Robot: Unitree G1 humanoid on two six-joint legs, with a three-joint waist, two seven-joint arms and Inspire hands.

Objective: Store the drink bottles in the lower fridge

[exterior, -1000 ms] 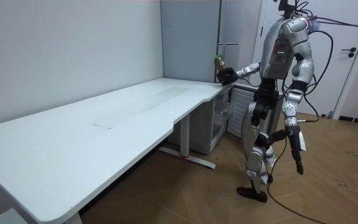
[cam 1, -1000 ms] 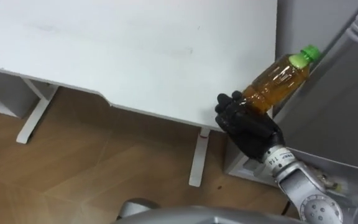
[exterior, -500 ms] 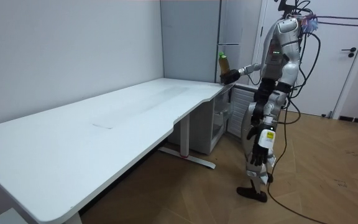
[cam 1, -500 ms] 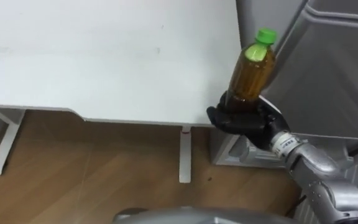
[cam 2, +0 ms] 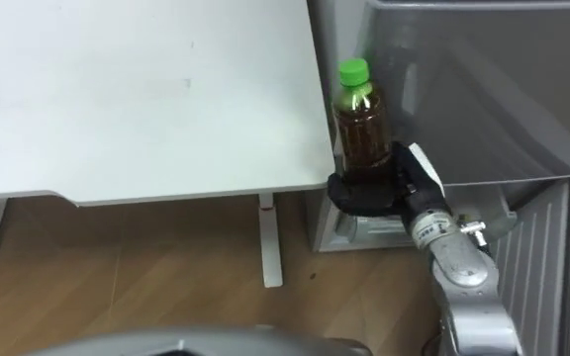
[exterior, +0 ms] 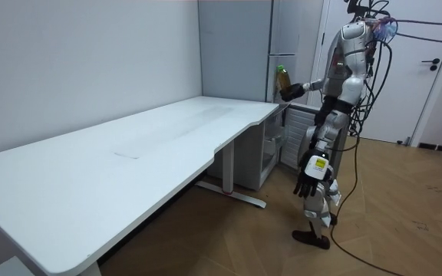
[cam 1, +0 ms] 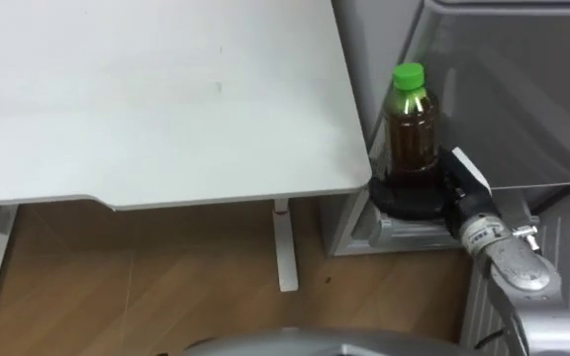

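A clear bottle of brown drink with a green cap (cam 1: pixel 411 129) stands upright in my right hand (cam 1: pixel 419 193), whose dark fingers are curled round its base. I hold it in the air just past the right corner of the white table (cam 1: pixel 166 99), in front of the grey fridge (cam 1: pixel 522 99). In the room view the bottle (exterior: pixel 282 78) is at chest height beside the tall fridge (exterior: pixel 282 31), with my right hand (exterior: pixel 290 93) under it. My left hand (exterior: pixel 306 184) hangs low by my leg, fingers relaxed.
The white table's leg (cam 1: pixel 283 247) stands on the wooden floor (cam 1: pixel 146 277). A ridged grey panel (cam 1: pixel 562 267) shows at the lower right, by the fridge's lower part (exterior: pixel 273 149). A white door (exterior: pixel 428 69) is behind me.
I have turned right toward the fridge, so the view slid along the table. The bottle went from tilted to upright in my right hand. My left arm swung forward.
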